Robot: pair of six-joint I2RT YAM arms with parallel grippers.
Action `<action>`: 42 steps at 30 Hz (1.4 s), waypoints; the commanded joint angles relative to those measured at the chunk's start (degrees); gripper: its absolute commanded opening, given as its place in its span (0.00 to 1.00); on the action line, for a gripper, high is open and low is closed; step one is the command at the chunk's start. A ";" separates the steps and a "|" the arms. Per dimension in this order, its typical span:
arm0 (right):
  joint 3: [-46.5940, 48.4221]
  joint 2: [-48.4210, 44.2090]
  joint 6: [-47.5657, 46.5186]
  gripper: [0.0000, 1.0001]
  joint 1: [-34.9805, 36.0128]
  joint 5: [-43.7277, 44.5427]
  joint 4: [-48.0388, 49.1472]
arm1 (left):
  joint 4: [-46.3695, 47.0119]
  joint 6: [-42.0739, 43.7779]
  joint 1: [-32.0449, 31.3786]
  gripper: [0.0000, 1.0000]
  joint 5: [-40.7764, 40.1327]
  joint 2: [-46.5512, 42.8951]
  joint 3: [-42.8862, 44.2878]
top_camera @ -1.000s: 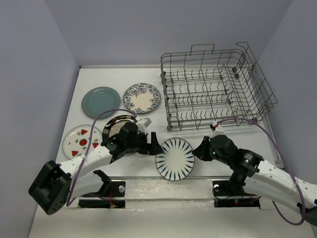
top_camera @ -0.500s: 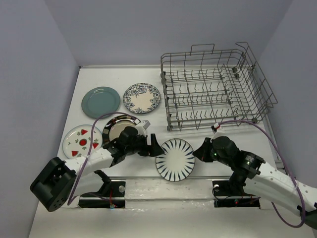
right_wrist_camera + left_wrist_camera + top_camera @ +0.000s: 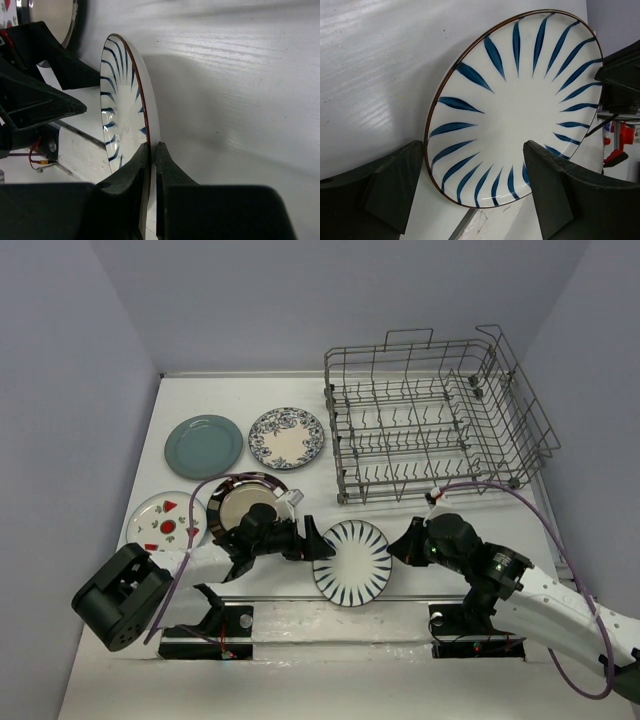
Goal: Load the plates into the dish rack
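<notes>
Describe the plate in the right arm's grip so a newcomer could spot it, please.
From the wire dish rack, come toward the table's near edge. The plate there is tilted, its rim pinched by the right end effector. Only it has dark blue stripes fanning outward.

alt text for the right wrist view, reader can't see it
The right gripper is shut on the rim of a round white plate with dark blue radial stripes, tipped steeply up over the white table. The left gripper, open, faces the plate's striped side; a brown-rimmed cream plate peeks in top left.
</notes>
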 commanded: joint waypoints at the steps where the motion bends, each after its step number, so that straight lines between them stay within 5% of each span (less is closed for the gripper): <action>1: -0.43 -1.22 2.45 0.07 -1.16 -3.41 11.12 | 9.10 -1.39 -0.76 0.88 1.96 2.63 -2.53; 19: -3.50 -1.22 3.42 0.07 -2.22 -6.49 14.02 | 17.02 -3.06 -1.20 0.39 4.51 3.34 -4.38; 24: -3.85 -0.26 3.42 0.07 -2.75 -6.75 14.46 | 18.08 -4.20 -1.20 0.07 4.77 1.50 -4.73; 42: -5.26 16.35 0.26 0.07 -2.75 -8.16 21.12 | 7.97 -7.90 -1.20 0.05 -0.85 -22.85 -3.42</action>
